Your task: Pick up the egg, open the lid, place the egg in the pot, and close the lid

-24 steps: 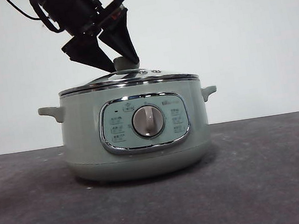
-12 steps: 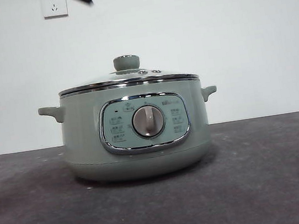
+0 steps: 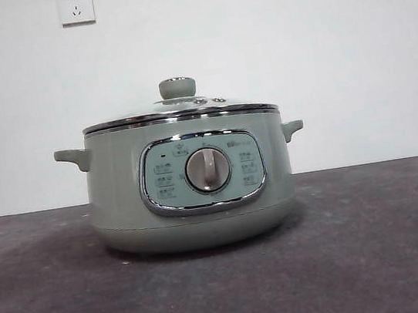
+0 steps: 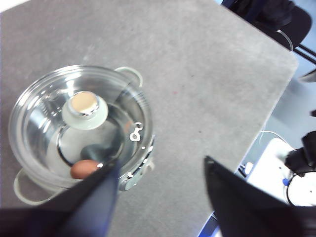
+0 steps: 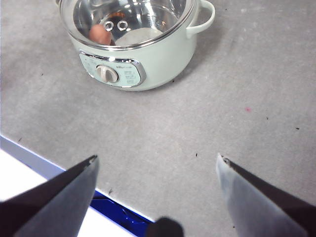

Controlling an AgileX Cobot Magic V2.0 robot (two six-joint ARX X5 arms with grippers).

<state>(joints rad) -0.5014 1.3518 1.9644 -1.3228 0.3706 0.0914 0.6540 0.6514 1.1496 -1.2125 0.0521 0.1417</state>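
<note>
Left tool gone; lid level.

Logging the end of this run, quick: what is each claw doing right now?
Left claw: open, holding nothing, up and away from the pot.
Right claw: open, holding nothing, over bare table in front of the pot.

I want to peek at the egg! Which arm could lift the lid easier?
Probably left: the left gripper is open, though well up and away from the lid. The right gripper, also open, sits farther back by the table edge.
</note>
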